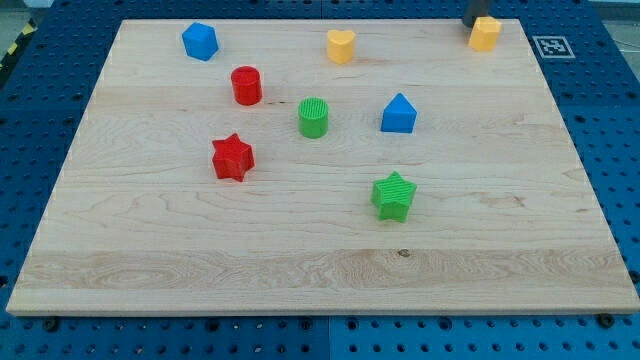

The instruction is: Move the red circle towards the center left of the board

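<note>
1 raised view angled down over the board [320,270].

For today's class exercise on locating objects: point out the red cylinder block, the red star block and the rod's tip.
red cylinder block [247,85], camera view, front side
red star block [233,157], camera view, top face
my tip [474,24], camera view, lower end, touching the yellow block [486,35]

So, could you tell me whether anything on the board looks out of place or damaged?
Nothing stands out. All eight blocks, including the red circle, sit flat and apart on the board. My tip is at the top right, touching the yellow block.
</note>
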Action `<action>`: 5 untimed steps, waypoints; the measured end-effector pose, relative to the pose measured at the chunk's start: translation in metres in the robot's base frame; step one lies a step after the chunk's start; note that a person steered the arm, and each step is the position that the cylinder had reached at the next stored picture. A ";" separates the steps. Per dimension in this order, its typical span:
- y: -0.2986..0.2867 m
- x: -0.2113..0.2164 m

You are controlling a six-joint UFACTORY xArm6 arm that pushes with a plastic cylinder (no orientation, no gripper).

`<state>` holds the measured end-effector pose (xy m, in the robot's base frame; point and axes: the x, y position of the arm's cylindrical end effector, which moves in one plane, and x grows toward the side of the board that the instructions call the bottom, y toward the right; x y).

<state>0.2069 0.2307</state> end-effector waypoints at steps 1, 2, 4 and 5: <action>0.007 0.024; 0.006 0.024; -0.077 0.024; -0.079 0.024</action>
<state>0.2313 0.1519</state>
